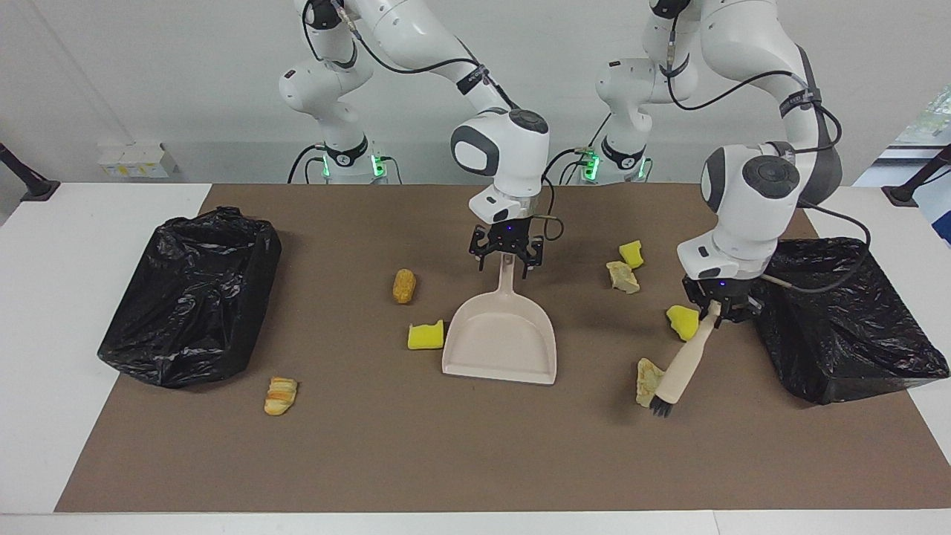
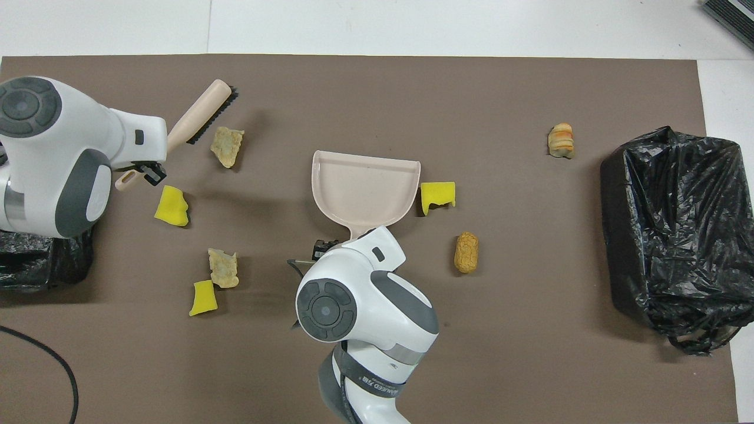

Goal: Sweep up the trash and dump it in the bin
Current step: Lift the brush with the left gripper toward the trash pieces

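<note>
I read places off a dial laid flat around the dustpan (image 1: pixel 499 338), with twelve pointing away from my bases.

The main risk is the pan. My right gripper (image 1: pixel 507 255) sits at the end of the pan's handle at six o'clock with its fingers apart on either side, so nothing is pinned. If a scrap strikes the pan now, the pan will likely skid. The pan's mouth opens toward twelve, so anything pushed straight in from nine would hit its side wall instead of entering.

My left gripper (image 1: pixel 718 308) is clamped on the brush (image 1: pixel 682 368) near the handle's end. That long lever could twist in my grip once the bristles drag. The bristles are well above the mat, just beside the rocky lump (image 1: pixel 648 380) at ten o'clock. They do not touch it. A hard flick would probably bounce it off the mat. That wrist also hangs close over the black-bagged bin (image 1: pixel 839 319) at nine, where loose plastic could snag.

My left forearm points steeply down, and the brush slants out toward twelve. My right wrist is near vertical over the handle.

All the trash is on the mat:
- A sponge chunk (image 1: pixel 680 321) lies at nine.
- A lump (image 1: pixel 622 276) and a sponge (image 1: pixel 631 253) sit together at eight.
- A sponge (image 1: pixel 426 335) is just beside the pan at three.
- A brown piece (image 1: pixel 403 285) lies at four.
- A striped bread piece (image 1: pixel 280 394) lies between two and three, near the second bin (image 1: pixel 189 297).
</note>
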Available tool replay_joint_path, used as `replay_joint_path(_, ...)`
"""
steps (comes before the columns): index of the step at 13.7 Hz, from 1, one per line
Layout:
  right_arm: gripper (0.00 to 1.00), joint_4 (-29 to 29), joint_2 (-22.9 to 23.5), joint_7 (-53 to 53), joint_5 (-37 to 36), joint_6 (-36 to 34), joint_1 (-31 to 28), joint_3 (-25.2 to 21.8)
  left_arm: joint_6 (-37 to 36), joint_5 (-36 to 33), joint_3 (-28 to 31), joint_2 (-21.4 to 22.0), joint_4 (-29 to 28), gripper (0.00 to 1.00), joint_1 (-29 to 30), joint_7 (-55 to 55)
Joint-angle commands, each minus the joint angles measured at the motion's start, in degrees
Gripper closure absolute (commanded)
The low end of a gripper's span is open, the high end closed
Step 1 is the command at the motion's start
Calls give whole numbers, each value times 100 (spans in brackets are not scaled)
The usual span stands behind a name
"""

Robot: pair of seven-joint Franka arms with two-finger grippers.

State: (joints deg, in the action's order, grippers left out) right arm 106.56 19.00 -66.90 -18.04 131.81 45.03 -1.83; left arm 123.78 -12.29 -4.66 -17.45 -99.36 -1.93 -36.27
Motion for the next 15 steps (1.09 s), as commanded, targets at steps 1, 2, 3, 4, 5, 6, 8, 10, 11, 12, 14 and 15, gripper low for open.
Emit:
replay_joint_path(1,16,76,-28,-121,-183,126,50,-1,-13,-298,-53,-855,1242,100,149,-1176)
replay_joint_path(2,20,76,-28,-69,-183,135,41,-1,214,-622,-53,-953,1261,100,175,-1642)
replay_joint_path(3,29,84,-37,-60,-183,126,41,-1,399,-782,-53,-1015,1253,100,175,-1820)
replay_joint_path(4,45,111,-45,-60,-183,117,50,-1,445,-801,-53,-1120,1253,100,175,-1822)
replay_joint_path(5,56,120,-54,-51,-183,117,50,-1,402,-871,-53,-1225,1279,100,149,-1848)
replay_joint_path(6,66,120,-54,-51,-174,117,50,8,419,-1193,-53,-1261,1270,100,97,-1857)
replay_joint_path(8,97,128,-63,28,-174,100,41,8,279,-1617,-62,-1244,1139,100,61,-1918)
replay_joint_path(10,100,102,-54,413,-165,39,41,8,-81,-1601,-71,-1000,876,100,26,-2408)
replay_joint_path(11,100,50,-46,546,-165,21,41,8,-100,-1592,-71,-711,483,100,43,-2820)
replay_joint_path(12,100,15,-37,660,-174,21,41,8,-91,-1583,-71,-386,114,100,96,-3181)
replay_joint_path(14,100,5,-45,845,-174,12,41,8,-109,-1566,-71,168,-624,100,96,-3788)
replay_joint_path(15,100,23,-54,941,-174,-6,41,8,-117,-1566,-71,441,-985,100,53,-3817)
